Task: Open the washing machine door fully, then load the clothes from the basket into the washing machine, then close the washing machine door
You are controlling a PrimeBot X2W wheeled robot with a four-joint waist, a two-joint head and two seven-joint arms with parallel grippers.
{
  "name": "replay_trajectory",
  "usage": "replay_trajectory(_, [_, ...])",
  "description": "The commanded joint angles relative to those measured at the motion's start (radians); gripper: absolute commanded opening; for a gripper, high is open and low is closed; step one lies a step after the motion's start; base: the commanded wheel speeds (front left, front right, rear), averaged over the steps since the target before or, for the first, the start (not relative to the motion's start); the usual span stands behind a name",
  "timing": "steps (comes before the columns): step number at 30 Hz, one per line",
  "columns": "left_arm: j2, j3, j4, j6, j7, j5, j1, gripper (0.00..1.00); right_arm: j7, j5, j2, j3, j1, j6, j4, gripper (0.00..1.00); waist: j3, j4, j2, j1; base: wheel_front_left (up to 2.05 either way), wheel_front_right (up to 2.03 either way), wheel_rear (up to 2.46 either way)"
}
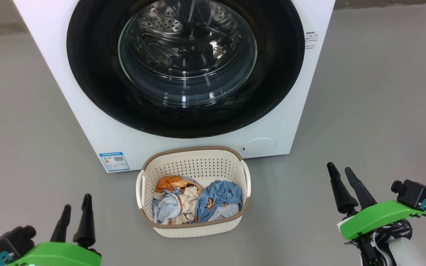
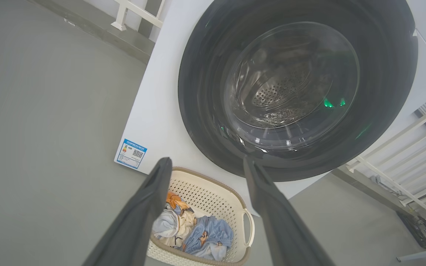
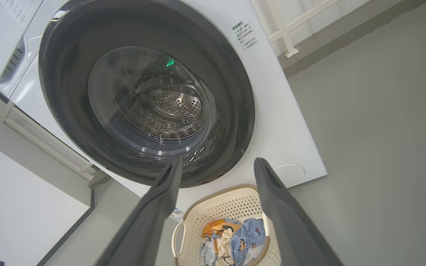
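The large round glossy black washing machine door (image 1: pixel 185 59), with its clear bulging glass window, is sitting shut, flush in the front of the big white boxy washing machine (image 1: pixel 87 122) at the far side of the scene. Just near of it, the small cream perforated plastic basket (image 1: pixel 198 229) with a brown rim is standing on the grey floor (image 1: pixel 20 129), holding the crumpled light blue, cream and orange clothes (image 1: pixel 198 201).

The left gripper (image 1: pixel 77 200) is hovering low at the near left and the right gripper (image 1: pixel 339 167) at the near right. Both are released, with fingers spread, empty, and well apart from the door and the basket.

Opening is probably the step in hand. No handle is showing on the glossy ring, so fingers could be slipping off its edge. The basket is standing so close under the door that a reaching arm might be knocking it aside, and loosely pinched garments could be dropping onto the floor.
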Motion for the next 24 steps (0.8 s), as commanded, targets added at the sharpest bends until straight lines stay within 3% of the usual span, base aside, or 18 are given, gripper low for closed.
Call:
replay_trajectory(1, [0.021, 0.026, -0.022, -0.001, -0.012, 0.033, -0.045, 1.0, -0.013, -0.03, -0.011, 0.016, -0.044, 0.001, -0.016, 1.0, 0.0, 0.0, 0.0, -0.0001, 0.0, 0.0, 0.0])
replay_trajectory(24, [0.013, 0.067, -0.006, 0.0, -0.083, 0.379, -0.063, 1.0, -0.083, -0.353, -0.02, 0.032, -0.102, 0.001, 0.053, 1.0, 0.01, -0.008, 0.0, -0.0001, 0.0, 0.0, 0.0])
